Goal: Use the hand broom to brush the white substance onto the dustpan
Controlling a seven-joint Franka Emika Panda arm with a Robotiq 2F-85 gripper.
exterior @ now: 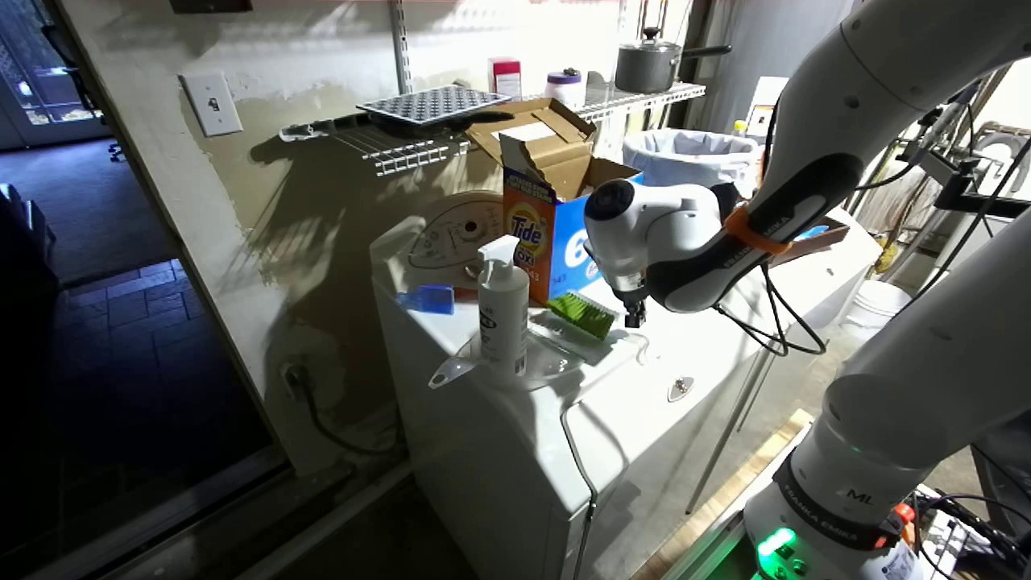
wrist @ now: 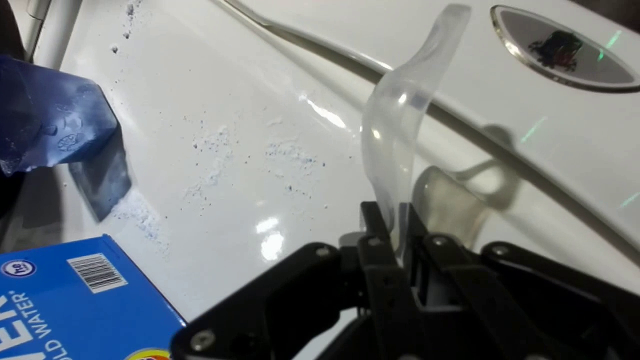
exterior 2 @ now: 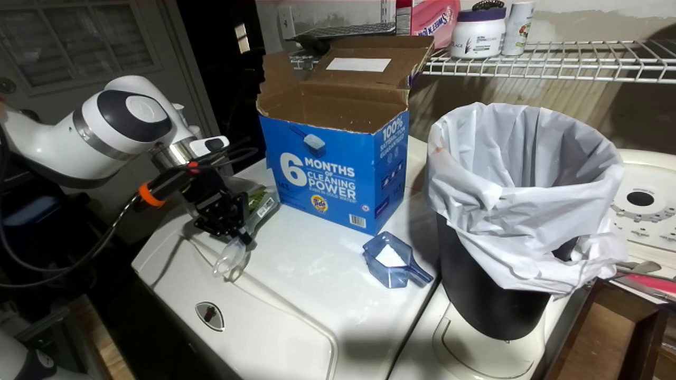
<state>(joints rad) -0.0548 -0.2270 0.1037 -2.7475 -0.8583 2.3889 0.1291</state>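
Grasp on, sweep looks undone

Gripper [wrist: 390,215] closed snug on hand broom [wrist: 397,115], by the clear handle [exterior 2: 229,258], likely so the green bristles [exterior: 581,314] are free for sweeping. White powder [wrist: 295,152] scattered on surface [exterior 2: 317,258], in wrist view left of the broom. Dustpan [exterior: 556,362] in an exterior view: near and left of the bristles; can't tell if they overlap it. Pump bottle [exterior: 503,322] stands on it or just against it, maybe as a weight to stop sliding. Blue scoop [exterior 2: 383,272], powder inside, sits near side of Tide box [exterior 2: 327,174], right of gripper in an exterior view.
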